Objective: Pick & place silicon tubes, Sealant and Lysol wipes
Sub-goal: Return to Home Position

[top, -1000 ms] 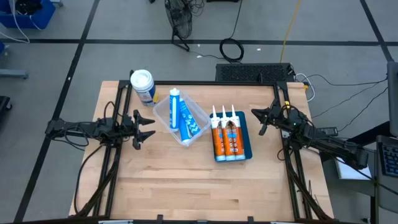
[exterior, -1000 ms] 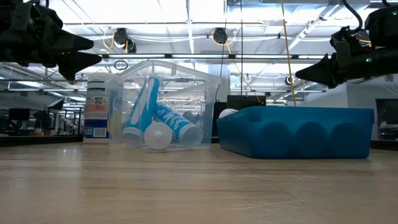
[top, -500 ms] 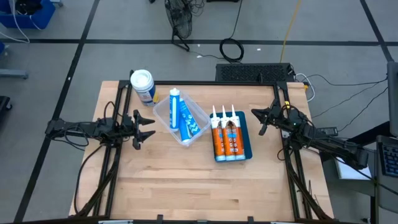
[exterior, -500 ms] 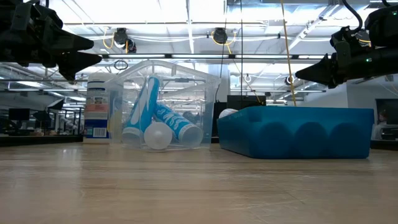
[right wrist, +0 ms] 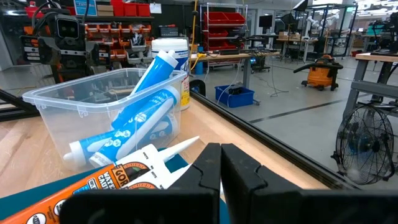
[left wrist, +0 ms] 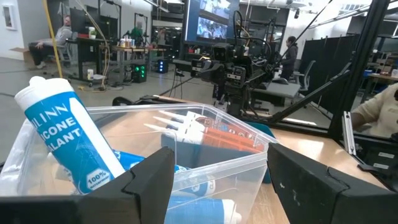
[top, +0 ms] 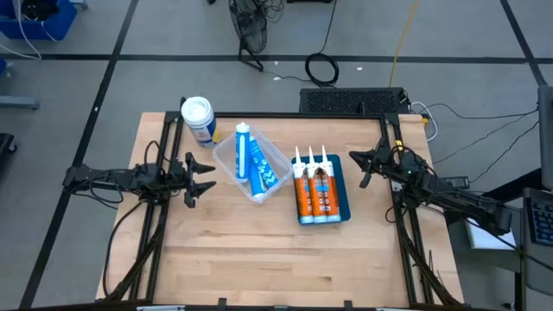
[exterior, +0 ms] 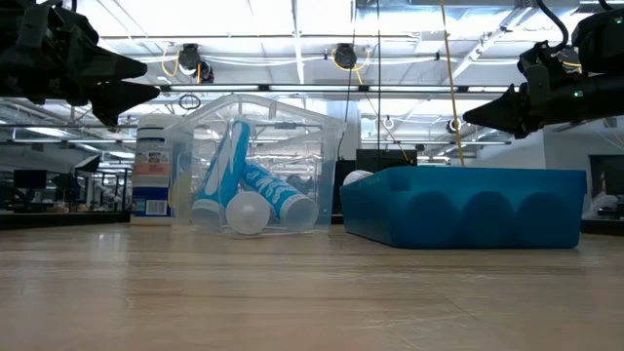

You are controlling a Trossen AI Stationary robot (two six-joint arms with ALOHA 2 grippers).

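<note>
The left gripper [top: 206, 176] hangs in the air just to the left of the transparent bin [top: 221, 154], pointing at it. Its fingers are spread wide with nothing between them, which fits an arm that has let go of its load and, I judge, is parked at its rest pose. The Lysol wipes [top: 198, 117] stand upright behind and to the left of the bin, near its back corner but apart from it, beside the table's [top: 259, 259] far left edge. No gripper is near the canister and it is in neither container, so this part of the job looks undone. Inside the bin lie the blue sealant tubes [top: 259, 168]. One leans on the wall with its white end poking over the rim, and the others lie slanted across the floor, as dropped cartridges settle rather than as ones laid in neatly. Just to the right of the bin sits the blue tray [top: 342, 197], its near corner close to the bin. It holds three orange silicone tubes [top: 314, 192] side by side, nozzles pointing to the table's far edge, the moulded grooves keeping them in line. Well to the right of the bin, past the tray, the right gripper [top: 361, 168] waits above the table with its fingers pressed together on nothing
</note>
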